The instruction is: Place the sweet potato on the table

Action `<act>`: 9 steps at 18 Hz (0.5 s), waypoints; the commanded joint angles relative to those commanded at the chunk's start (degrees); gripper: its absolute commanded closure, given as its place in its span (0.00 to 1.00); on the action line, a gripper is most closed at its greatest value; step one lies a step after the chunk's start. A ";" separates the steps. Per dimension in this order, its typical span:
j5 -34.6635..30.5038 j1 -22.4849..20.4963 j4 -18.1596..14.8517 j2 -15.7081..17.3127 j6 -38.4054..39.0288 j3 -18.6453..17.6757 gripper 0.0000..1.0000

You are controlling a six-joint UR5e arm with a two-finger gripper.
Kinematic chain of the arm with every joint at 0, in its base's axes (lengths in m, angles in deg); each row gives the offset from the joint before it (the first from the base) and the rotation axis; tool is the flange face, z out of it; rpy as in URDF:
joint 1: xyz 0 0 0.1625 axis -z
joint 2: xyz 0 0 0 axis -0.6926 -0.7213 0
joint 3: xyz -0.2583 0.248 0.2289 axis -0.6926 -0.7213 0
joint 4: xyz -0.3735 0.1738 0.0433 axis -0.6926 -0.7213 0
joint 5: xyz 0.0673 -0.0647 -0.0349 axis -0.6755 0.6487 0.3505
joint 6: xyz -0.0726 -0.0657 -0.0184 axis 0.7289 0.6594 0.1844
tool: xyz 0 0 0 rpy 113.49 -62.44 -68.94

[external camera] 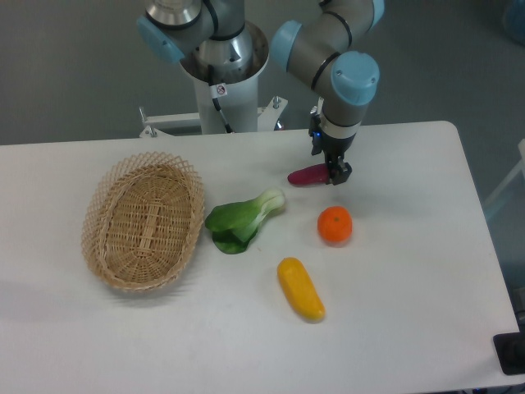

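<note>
Magenta sweet potato (309,175) lies on white worktop (410,271), above orange fruit (335,225) | tool (337,174) at its right end, touching | fingers' spread: cannot tell

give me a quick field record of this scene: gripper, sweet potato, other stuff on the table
gripper: low over the table's far side, at the sweet potato's right end; grip state unclear
sweet potato: magenta, lying about level on or just above the table
orange fruit: just in front of the gripper
yellow vegetable: nearest the front edge
leafy green: centre
wicker basket: left, nothing in it
</note>
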 joint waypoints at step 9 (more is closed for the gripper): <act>3.25 0.09 -0.88 -4.48 5.36 10.63 0.00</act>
